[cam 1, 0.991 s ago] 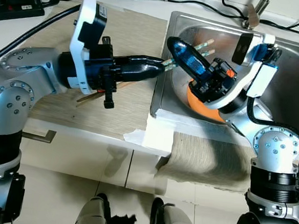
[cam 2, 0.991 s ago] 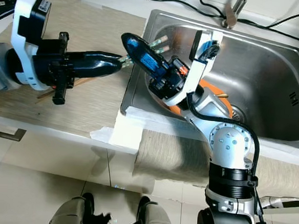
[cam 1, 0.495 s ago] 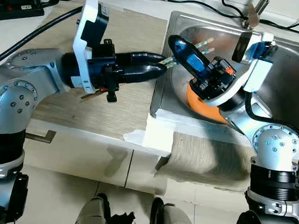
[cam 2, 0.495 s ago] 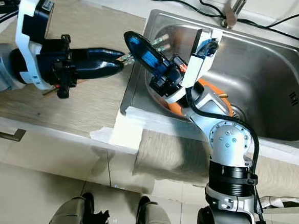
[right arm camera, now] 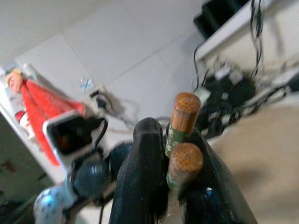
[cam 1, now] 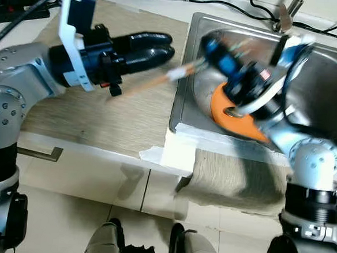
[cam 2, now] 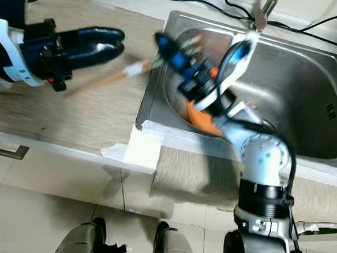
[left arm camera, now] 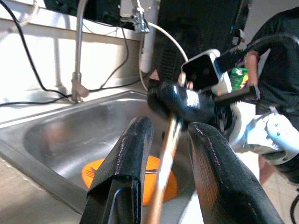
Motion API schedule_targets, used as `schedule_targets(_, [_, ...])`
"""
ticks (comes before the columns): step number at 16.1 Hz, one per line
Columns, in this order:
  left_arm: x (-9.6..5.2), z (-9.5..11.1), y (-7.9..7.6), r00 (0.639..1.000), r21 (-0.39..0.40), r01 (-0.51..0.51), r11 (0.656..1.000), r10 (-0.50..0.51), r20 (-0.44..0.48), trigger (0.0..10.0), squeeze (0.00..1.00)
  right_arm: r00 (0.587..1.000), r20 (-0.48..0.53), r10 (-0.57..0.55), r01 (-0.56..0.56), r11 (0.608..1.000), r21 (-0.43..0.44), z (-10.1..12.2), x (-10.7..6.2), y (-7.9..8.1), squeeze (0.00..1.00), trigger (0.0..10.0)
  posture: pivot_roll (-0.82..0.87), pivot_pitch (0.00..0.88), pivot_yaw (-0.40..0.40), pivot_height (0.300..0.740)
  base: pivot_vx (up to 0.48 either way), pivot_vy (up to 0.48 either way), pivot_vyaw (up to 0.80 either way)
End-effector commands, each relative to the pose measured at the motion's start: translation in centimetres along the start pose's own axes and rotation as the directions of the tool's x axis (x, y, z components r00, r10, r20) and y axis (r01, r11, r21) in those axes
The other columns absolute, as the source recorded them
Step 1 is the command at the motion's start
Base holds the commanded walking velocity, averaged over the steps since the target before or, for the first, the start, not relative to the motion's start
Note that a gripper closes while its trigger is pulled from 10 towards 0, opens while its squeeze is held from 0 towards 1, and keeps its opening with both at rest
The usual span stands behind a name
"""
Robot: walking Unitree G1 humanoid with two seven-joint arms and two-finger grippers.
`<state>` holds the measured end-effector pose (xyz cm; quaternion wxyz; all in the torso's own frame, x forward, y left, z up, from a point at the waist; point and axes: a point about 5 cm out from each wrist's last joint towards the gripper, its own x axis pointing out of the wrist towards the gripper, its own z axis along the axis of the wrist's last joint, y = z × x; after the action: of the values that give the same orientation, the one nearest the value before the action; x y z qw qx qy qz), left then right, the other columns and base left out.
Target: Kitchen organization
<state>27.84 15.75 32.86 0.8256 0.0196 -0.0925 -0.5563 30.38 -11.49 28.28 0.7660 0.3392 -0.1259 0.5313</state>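
Wood-grain desk (cam 1: 129,109) runs along the left of the scene, with a steel sink (cam 1: 334,74) set into it on the right and black cables trailing along the far edge. An orange plate (cam 1: 230,116) lies in the sink's near-left part. The right hand (cam 1: 211,48) hangs over the sink's left rim, blurred in the head views; its fingers are clamped together on a pair of chopsticks (right arm camera: 183,135), whose round brown ends with a green band stand out between the black fingers (right arm camera: 145,172) in the right wrist view. From that hand the chopsticks (cam 1: 160,79) slant left and nearer, out over the desk, with a pale band at about mid-length, and their far tip is smeared by blur. The left hand (cam 1: 162,45) hovers above the desk just left of the sink, pointing right toward the other hand. Its two fingers (left arm camera: 133,154) stand apart, and in the left wrist view the chopsticks run up through the gap between them without clearly touching either. A tap (left arm camera: 77,51) rises at the sink's far rim, and a person in dark clothing (left arm camera: 275,70) stands beyond the right arm. White paper (cam 1: 172,153) and a grey cloth (cam 1: 234,180) drape over the desk's near edge below the sink.
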Motion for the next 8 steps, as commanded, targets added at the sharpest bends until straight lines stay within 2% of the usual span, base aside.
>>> schedule_targets(1, [-0.2, 0.9, -0.4, 1.000, 0.058, 0.003, 0.998, -0.004, 0.010, 10.0, 0.00, 0.999, 0.032, -0.031, 0.033, 0.998, -0.058, 1.2, -0.4, -0.2, 0.00, 0.0, -0.12, 0.199, -0.096, 0.740, 0.000, 0.000, 0.00])
schedule_targets(2, [-0.4, 0.7, -0.5, 1.000, 0.069, 0.001, 0.998, -0.001, 0.000, 10.0, 0.00, 0.999, 0.033, -0.044, 0.046, 0.996, -0.079, 1.3, -0.5, -0.3, 0.00, 0.0, -0.12, 0.202, -0.095, 0.740, 0.000, 0.000, 0.00])
schedule_targets(4, [-0.9, -0.6, -0.1, 0.992, 0.153, -0.052, 0.987, 0.069, -0.106, 10.0, 0.00, 0.995, 0.014, -0.099, 0.100, 0.975, -0.200, 1.7, -0.8, -0.7, 0.00, 0.0, -0.12, 0.202, -0.094, 0.740, 0.000, 0.000, 0.00])
schedule_targets(6, [-0.8, -0.7, 0.3, 0.987, 0.180, -0.104, 0.978, 0.124, -0.102, 10.0, 0.00, 0.992, 0.038, -0.120, 0.126, 0.959, -0.253, 1.8, -0.7, -0.6, 0.00, 0.0, -0.13, 0.202, -0.090, 0.740, 0.000, 0.000, 0.00])
schedule_targets(8, [-0.7, -0.5, 0.5, 0.986, 0.175, -0.132, 0.976, 0.147, -0.074, 10.0, 0.00, 0.986, 0.087, -0.143, 0.163, 0.941, -0.297, 2.4, -0.6, -0.6, 0.00, 0.0, -0.13, 0.201, -0.089, 0.740, 0.000, 0.000, 0.00])
